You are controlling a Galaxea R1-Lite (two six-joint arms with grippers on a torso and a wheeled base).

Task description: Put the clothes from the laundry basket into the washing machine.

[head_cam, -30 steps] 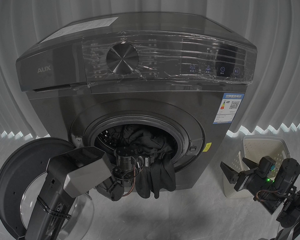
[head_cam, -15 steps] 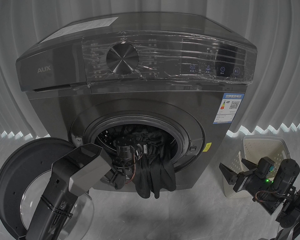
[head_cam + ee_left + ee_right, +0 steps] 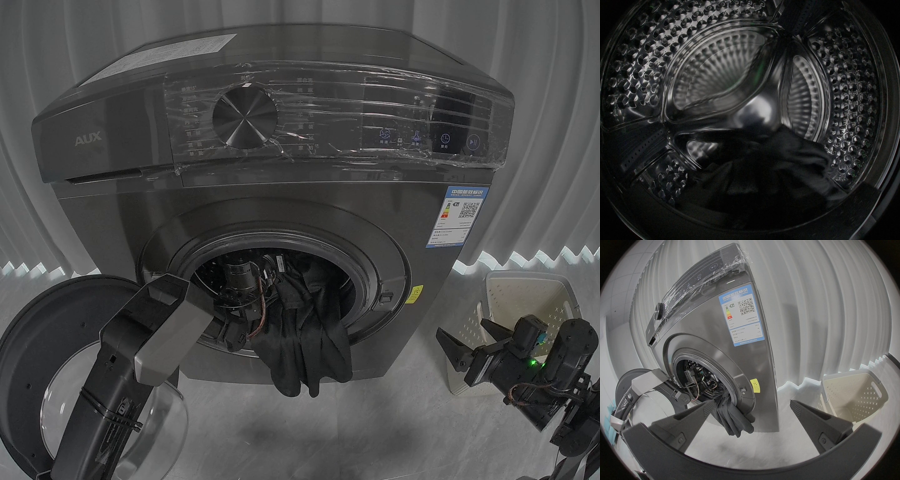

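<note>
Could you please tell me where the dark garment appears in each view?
Head view: dark garment hangs over the door opening's lower rim.
Left wrist view: garment heaped on the drum floor.
Right wrist view: garment dangles from the opening, near the yellow sticker.
Shared landmark: the door opening.

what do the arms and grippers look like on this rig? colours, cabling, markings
Left arm: dark grey links, pale grey cover panel, black cable ties, exposed reddish wires at the wrist. Right arm: black, green status light, teal connector, loose wires. Right gripper: two dark wedge-shaped fingers with screw holes.
</note>
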